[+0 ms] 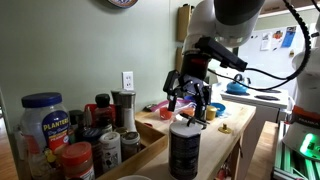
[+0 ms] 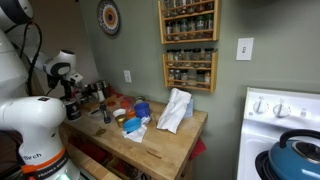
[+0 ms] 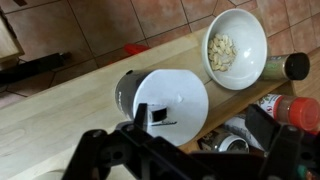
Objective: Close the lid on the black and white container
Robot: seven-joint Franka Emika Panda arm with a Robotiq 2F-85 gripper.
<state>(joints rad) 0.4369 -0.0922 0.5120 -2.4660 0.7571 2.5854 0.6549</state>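
pincer [image 1: 189, 108]: jaws spread wide, nothing held. it hangs directly above the black and white container [image 1: 185, 150]. in an exterior view a gap shows between the fingertips and the container top.

the lid [image 3: 172, 98]: one pale round cap, seated across the container mouth in the wrist view. a small dark square patch shows on the cap near the rim closest to the pincer. this reads as a pour flap standing open, though the detail is too small to confirm.

status, as judged: the pincer is aligned over the cap. remaining steps: lower the pincer, press the cap or its flap down flush, withdraw. no contact is visible yet.

location: the container stands on the counter [image 1: 228, 125], close to the edge that borders the jar cluster.

count, wrist view:
- one container
- one lid
- one white bowl [image 3: 236, 45] holding pale pieces, just beyond the container toward a counter edge
- one dark-capped jar [image 3: 291, 66]
- one red-capped jar [image 3: 300, 110]

count, exterior view:
- one blue-lidded jar [image 1: 41, 118]
- further small jars crowded beside it, number not readable
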